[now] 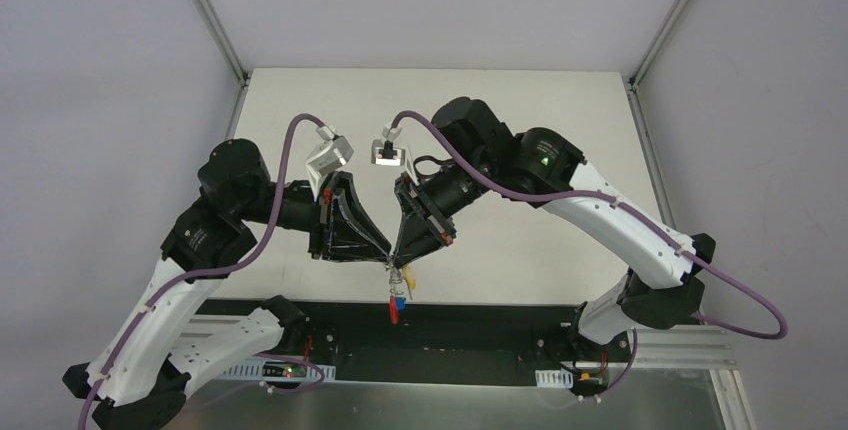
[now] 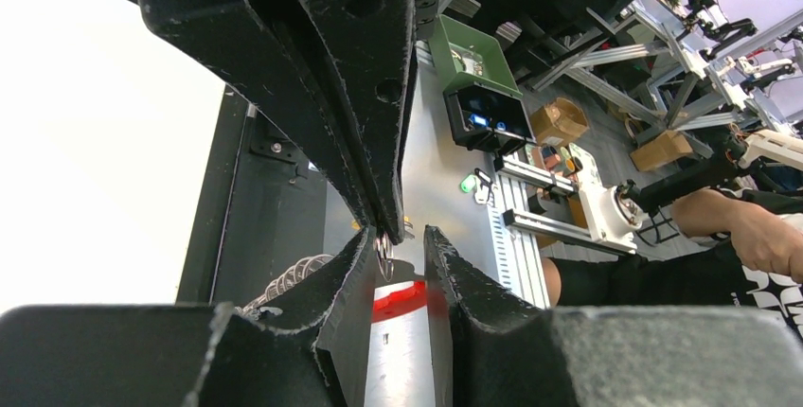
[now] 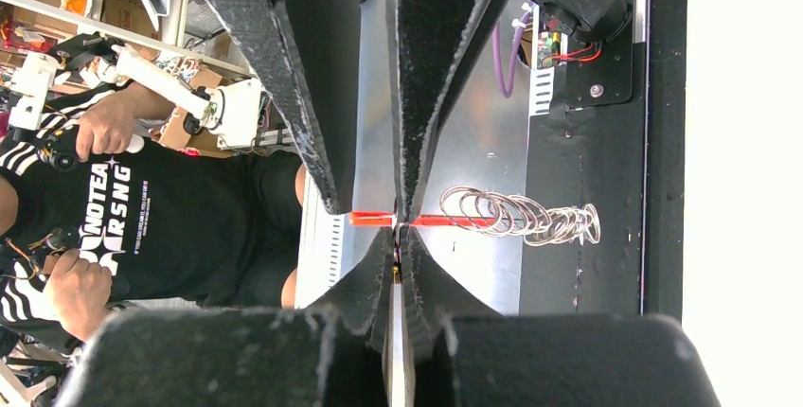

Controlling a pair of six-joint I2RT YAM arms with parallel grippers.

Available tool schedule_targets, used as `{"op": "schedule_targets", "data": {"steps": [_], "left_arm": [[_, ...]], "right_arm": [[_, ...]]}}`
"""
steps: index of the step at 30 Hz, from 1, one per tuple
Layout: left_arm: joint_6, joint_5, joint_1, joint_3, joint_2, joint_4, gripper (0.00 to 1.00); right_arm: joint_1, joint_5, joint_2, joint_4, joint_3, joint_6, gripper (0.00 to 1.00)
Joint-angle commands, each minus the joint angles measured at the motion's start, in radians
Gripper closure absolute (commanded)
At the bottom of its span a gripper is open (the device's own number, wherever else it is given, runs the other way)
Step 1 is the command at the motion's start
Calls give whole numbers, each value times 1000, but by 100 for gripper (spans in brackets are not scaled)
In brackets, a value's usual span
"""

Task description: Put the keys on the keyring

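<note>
Key point(image 1: 409, 275): small, yellow head, just under the two meeting gripper tips, close beside the silver loops of the keyring point(image 1: 401, 281). Can't tell if it is threaded on the ring or only alongside.

Keyring hangs clear of the table point(image 1: 300, 110), at mid-width of the near edge, over the black strip point(image 1: 480, 315). Blue tag point(image 1: 398, 300) is below the loops, and the red strap point(image 3: 455, 221) is lowest in the top view. Coiled silver chain point(image 3: 521, 218) runs off the strap end twd the table side.

R gripper point(image 1: 403, 261): pads pressed together, no gap. A thin yellow sliver shows in the seam in the R wrist view. What it nips, can't tell.

L gripper point(image 1: 387, 259): jaws part-way, narrow gap, tip to tip w/ the R one. In the L wrist view a silver ring point(image 2: 383, 256) sits edge-on vs the inner face of one finger point(image 2: 331, 322), directly under the R tip, w/ the red strap showing through the gap. Whether the pads clamp anything, can't tell.

Bkgd in the wrist views: person in black T-shirt point(image 3: 142, 218).
</note>
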Motion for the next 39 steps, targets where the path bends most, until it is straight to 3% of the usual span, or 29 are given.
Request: {"op": "schedule_targets", "data": {"steps": [1,14,21,29,39], "left_arm": [[9,38,-4,27,-1,8,77],[11,51,-4,28,15,5,83],[10,59,-4,29,27,3,100],[86,-13,-4,42,22,-23,100],[229,-142,-4,96,-11,-49,100]], "right_arm": [[5,6,-4,38,61,19,100],[6,18,-8,36,61,16,100],[5,26,-12,38,59,13,100],[7,81,-42,67,29,28,100],[8,293,-232,261,-145,14,66]]}}
